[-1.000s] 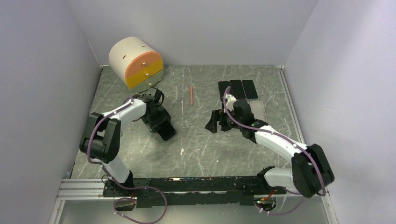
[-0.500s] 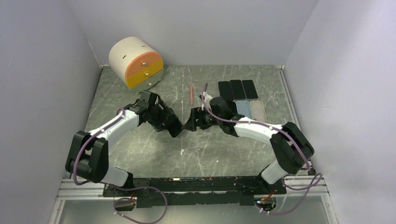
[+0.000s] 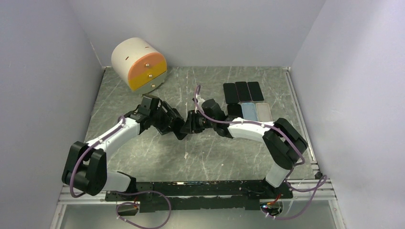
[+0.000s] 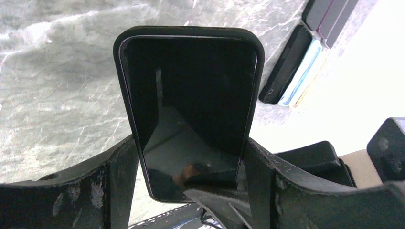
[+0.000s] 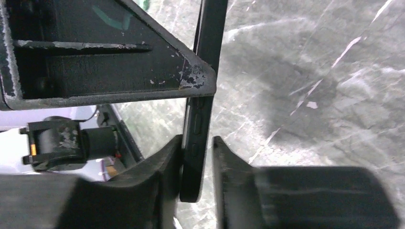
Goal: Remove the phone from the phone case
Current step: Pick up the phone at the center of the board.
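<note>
A black phone (image 4: 191,95) sits in a black phone case (image 4: 188,31) and is held above the table's middle. My left gripper (image 4: 188,162) is shut across the width of the cased phone, one finger on each long side, the screen facing its camera. From above, the left gripper (image 3: 173,125) and right gripper (image 3: 190,124) meet end to end. In the right wrist view the phone (image 5: 198,143) shows edge-on. My right gripper (image 5: 197,162) straddles its end: one finger (image 5: 167,162) touches it, and a thin gap remains at the other finger (image 5: 229,162).
A cream and orange drum-shaped drawer unit (image 3: 139,64) stands at the back left. Several other phones and cases (image 3: 243,90) lie in two rows at the back right, also seen as dark and pastel slabs (image 4: 293,67). A small white scrap (image 3: 186,155) lies on the marble table (image 3: 143,157).
Both arms have swung toward the table's middle, the left lifting the cased phone. The right gripper came left from the rows of cases and narrowed its jaws around the phone's end.
</note>
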Controlling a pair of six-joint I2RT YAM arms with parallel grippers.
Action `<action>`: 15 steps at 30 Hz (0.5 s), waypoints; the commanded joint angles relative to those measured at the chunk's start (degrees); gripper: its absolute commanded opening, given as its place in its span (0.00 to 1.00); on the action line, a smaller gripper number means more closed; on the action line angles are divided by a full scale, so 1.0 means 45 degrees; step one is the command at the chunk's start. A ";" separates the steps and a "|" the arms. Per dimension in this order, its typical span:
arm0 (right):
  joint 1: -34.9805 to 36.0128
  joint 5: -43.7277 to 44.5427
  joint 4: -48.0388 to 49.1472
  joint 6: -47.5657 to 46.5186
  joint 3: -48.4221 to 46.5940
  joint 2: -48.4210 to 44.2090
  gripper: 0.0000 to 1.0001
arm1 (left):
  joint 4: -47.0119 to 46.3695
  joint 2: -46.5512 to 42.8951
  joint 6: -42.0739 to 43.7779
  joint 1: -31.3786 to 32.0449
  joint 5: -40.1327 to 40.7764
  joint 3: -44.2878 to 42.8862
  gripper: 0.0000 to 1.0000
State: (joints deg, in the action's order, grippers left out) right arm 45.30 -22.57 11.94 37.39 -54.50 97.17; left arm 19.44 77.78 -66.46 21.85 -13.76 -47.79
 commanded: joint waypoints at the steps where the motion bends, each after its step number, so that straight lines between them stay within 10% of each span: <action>1: -0.0044 0.0023 0.0661 0.0157 -0.0566 -0.0188 0.20 | -0.1360 -0.0961 0.0594 0.0067 -0.0161 0.0126 0.30; 4: -0.0047 -0.0111 0.0406 0.0013 -0.0703 -0.0312 0.00 | -0.1685 -0.1396 0.0911 0.0062 0.0071 0.0460 0.36; 10: -0.0186 -0.0151 0.0065 -0.0238 -0.0818 -0.0904 0.00 | -0.1684 -0.2779 0.2462 0.0049 0.1386 0.0659 0.74; 15: -0.0627 -0.0002 -0.0105 -0.0165 -0.0890 -0.1600 0.00 | -0.2221 -0.4121 0.4030 -0.0206 0.1263 0.0668 0.87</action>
State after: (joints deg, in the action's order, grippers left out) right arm 45.21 -24.12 12.10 37.08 -56.29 94.56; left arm 15.11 65.30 -57.60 21.93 -9.45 -44.23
